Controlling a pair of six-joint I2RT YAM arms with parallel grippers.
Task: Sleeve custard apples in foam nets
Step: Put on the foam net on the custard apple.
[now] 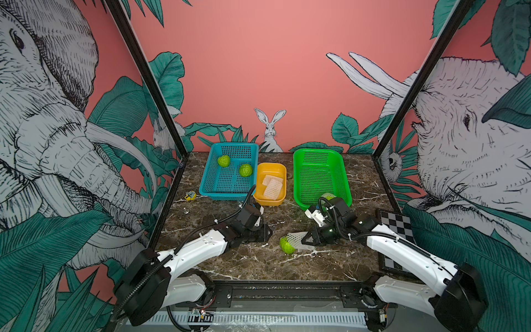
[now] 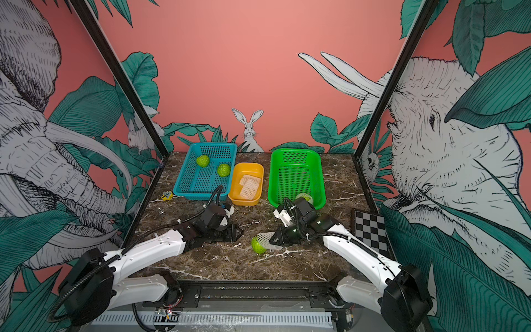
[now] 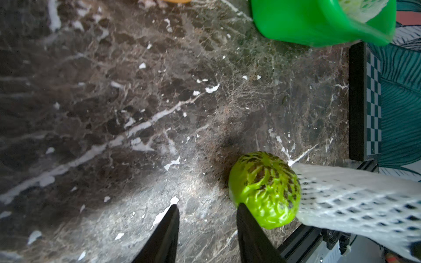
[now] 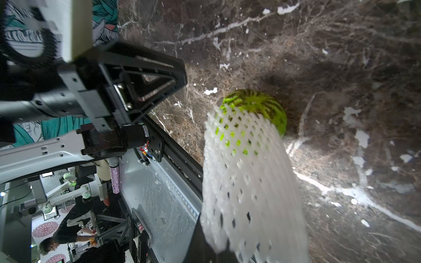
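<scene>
Apple on table [image 1: 287, 246]: bright green, bumpy, lying on the marble top [image 1: 258, 264], about half inside a net.
Its net [image 1: 301, 240]: white foam mesh, pulled out sideways.
Bare apples [image 1: 223, 161] [image 1: 245, 170]: two, apart, in the blue basket [image 1: 227, 196].
Spare nets [image 1: 272, 184]: flat, overlapping, in the yellow tub [image 1: 268, 201].
Netted apple [image 1: 327, 196]: in the green basket [image 1: 297, 178], at its near end.

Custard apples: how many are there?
4 custard apples: two bare in the blue basket, one half-netted on the table, one netted in the green basket, partly behind the right arm.
</scene>
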